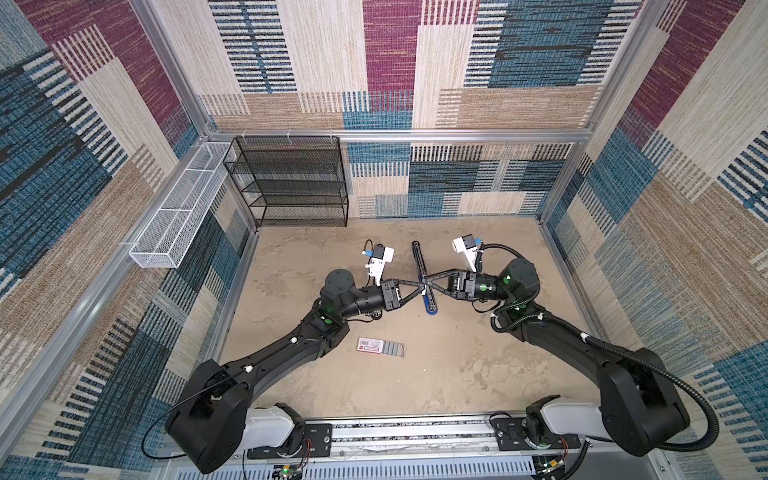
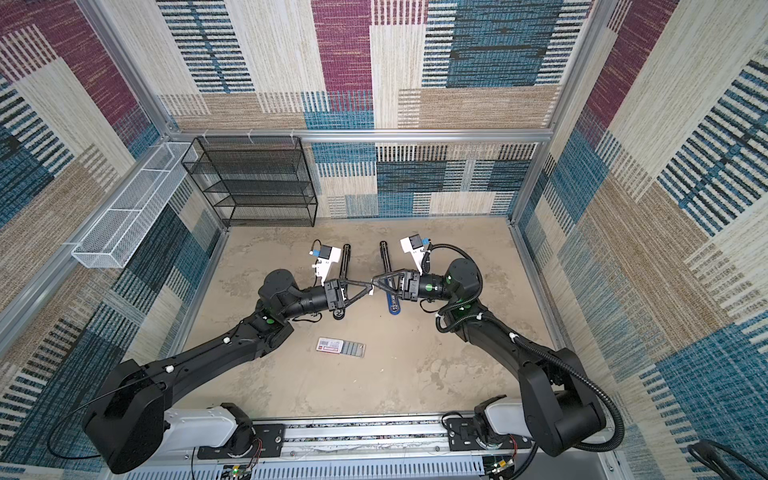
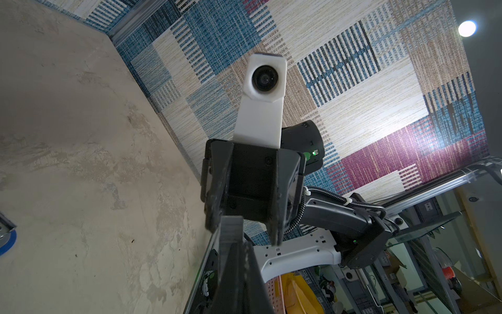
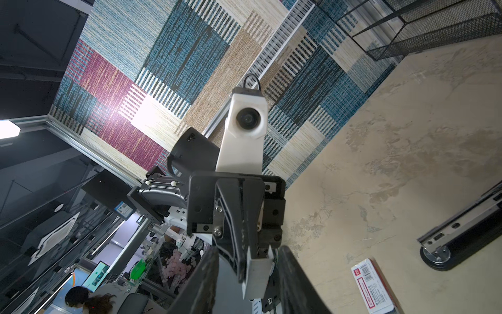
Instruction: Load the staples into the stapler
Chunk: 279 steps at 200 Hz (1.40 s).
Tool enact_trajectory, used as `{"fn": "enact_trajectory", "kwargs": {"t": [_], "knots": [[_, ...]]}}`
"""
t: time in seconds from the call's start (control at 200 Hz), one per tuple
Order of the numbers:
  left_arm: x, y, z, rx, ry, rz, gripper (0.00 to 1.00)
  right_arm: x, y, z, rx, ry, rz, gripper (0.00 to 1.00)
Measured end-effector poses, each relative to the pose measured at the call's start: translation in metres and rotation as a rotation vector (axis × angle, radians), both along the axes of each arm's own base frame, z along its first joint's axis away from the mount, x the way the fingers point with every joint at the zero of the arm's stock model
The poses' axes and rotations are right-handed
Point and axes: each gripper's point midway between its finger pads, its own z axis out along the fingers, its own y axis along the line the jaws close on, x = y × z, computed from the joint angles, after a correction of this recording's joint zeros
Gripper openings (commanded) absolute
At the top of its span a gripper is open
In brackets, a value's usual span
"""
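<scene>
Grey metal staples [image 1: 392,348] (matt, mottled tabletop [image 1: 457,374])

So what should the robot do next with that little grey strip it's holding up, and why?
Probably close the right tool on the strip of staples. The left tool is shut on one end of the strip, holding it in mid-air. The right tool's fingers stand open on either side of it. The stapler lies open below them, so this looks like a hand-over before loading.

Your black mesh shelf [image 1: 291,183] stands against patchwork woven walls [image 1: 390,62]. A white mesh basket [image 1: 174,216] hangs beside it, beige floor [image 1: 457,374] before it.
</scene>
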Motion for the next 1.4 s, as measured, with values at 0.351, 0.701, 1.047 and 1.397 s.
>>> {"fn": "enact_trajectory", "kwargs": {"t": [0.351, 0.701, 1.047, 1.397], "knots": [[0.0, 0.0, 0.001, -0.003, -0.004, -0.001, 0.0, -0.001, 0.001, 0.0, 0.001, 0.007, 0.003, 0.25], [-0.001, 0.0, 0.002, -0.006, -0.009, -0.003, 0.0, 0.001, 0.001, -0.001, 0.002, 0.013, -0.005, 0.17], [-0.001, 0.0, 0.003, -0.011, -0.001, -0.002, 0.27, 0.0, 0.002, -0.003, 0.0, 0.017, -0.003, 0.16], [0.001, 0.023, 0.002, 0.01, 0.014, 0.079, 0.31, 0.006, 0.0, 0.003, -0.024, -0.013, -0.031, 0.16]]}}
